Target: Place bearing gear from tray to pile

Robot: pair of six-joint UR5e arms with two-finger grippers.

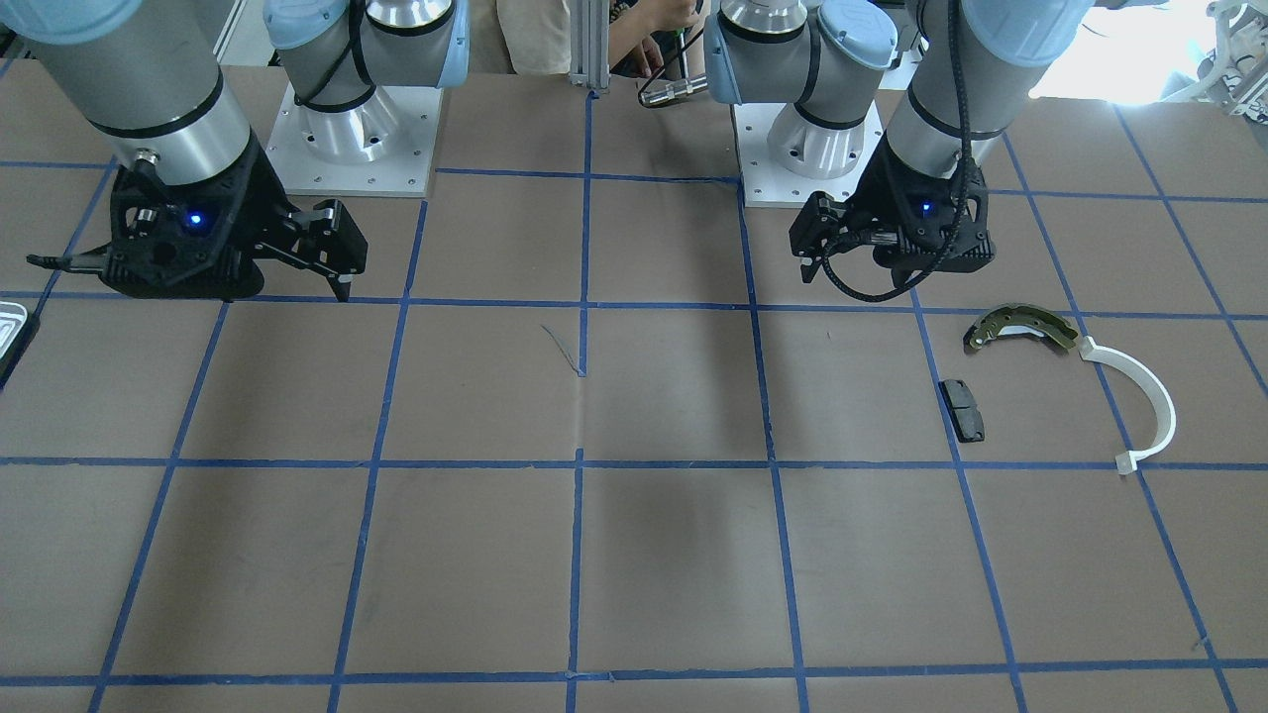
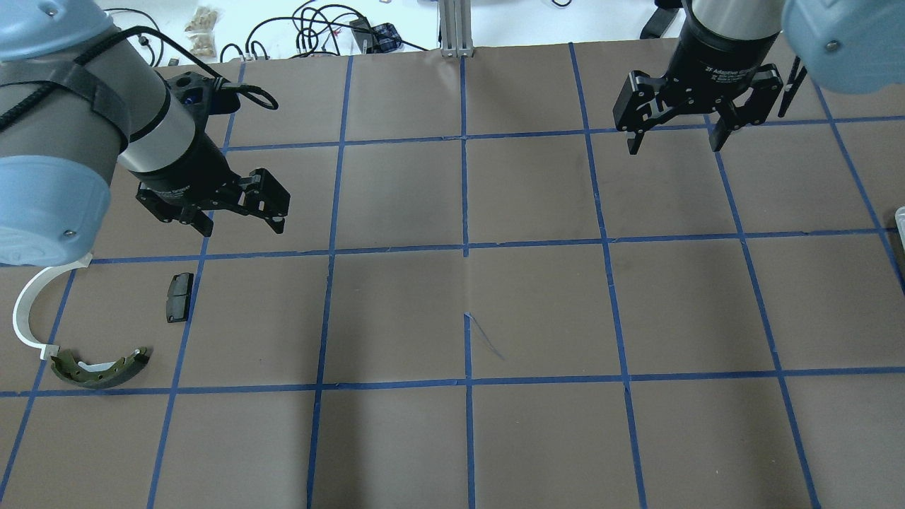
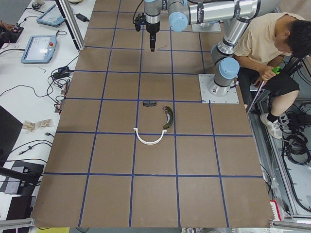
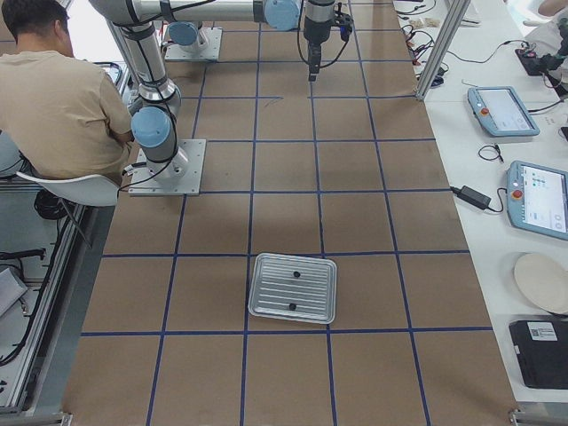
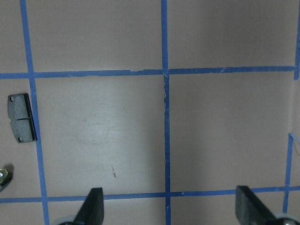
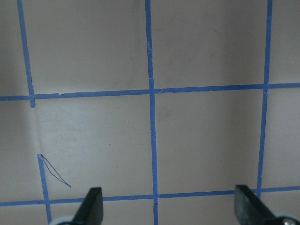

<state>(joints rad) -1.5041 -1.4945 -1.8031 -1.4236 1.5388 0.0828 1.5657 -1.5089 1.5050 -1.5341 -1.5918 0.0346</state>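
Evidently the task stands at its very start, judging by how things lie: neither arm has anything, and the pick has not yet begun. The tray (image 4: pixel 315 293) lies in the lower middle of the exterior right view. On it are two small dark parts (image 4: pixel 294 274), most likely the bearing gears, though they are too small to name with certainty. In the overhead view only a sliver of the tray's rim shows, at the right edge of the frame.

The pile (image 3: pixel 168 119) sits at the opposite end of the bench (image 2: pixel 537 311), in the lower left of the overhead view. It is made up of an olive brake shoe (image 2: pixel 99 371), a white plastic arc (image 2: pixel 25 311) whose end nearly touches the shoe, and a small black pad (image 2: pixel 179 297) lying apart from both.

The right gripper (image 2: pixel 674 148) hovers in the upper right of the overhead view with its fingers spread wide. Its wrist camera shows only bare bench and blue tape between them. The left gripper (image 2: pixel 242 226) hangs in the upper left, likewise wide apart and empty, near the pad but touching nothing.

The next move probably falls to the right arm, as the one nearer the tray. It would need to travel out to the tray, come down over one dark part and close on it. The part is small and lies on thin metal, so the descent needs careful centring, and the carry to the pile is long.
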